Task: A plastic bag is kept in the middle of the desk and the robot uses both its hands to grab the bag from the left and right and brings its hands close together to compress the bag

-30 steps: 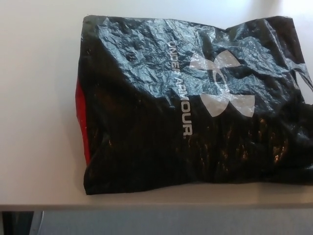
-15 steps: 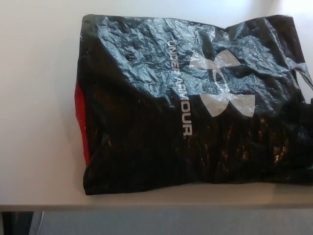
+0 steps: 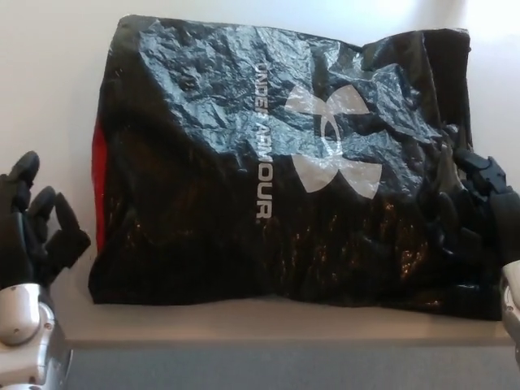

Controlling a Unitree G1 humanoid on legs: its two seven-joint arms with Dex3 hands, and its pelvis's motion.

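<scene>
A large crinkled black plastic bag (image 3: 244, 179) with a white logo and lettering lies flat on the white desk (image 3: 49, 97), a red strip showing along its left side. My left hand (image 3: 36, 223) is at the lower left, just left of the bag's edge and apart from it, fingers spread open. My right hand (image 3: 475, 207) rests against the bag's right edge; it is black against the black plastic, so its fingers are hard to make out.
The desk's front edge (image 3: 268, 333) runs just below the bag, with grey floor beneath. Bare desk surface lies to the left of the bag and behind it.
Both hands have come into view, the left beside the bag's left edge and the right at its right edge. The bag has shifted slightly left and up in the picture.
</scene>
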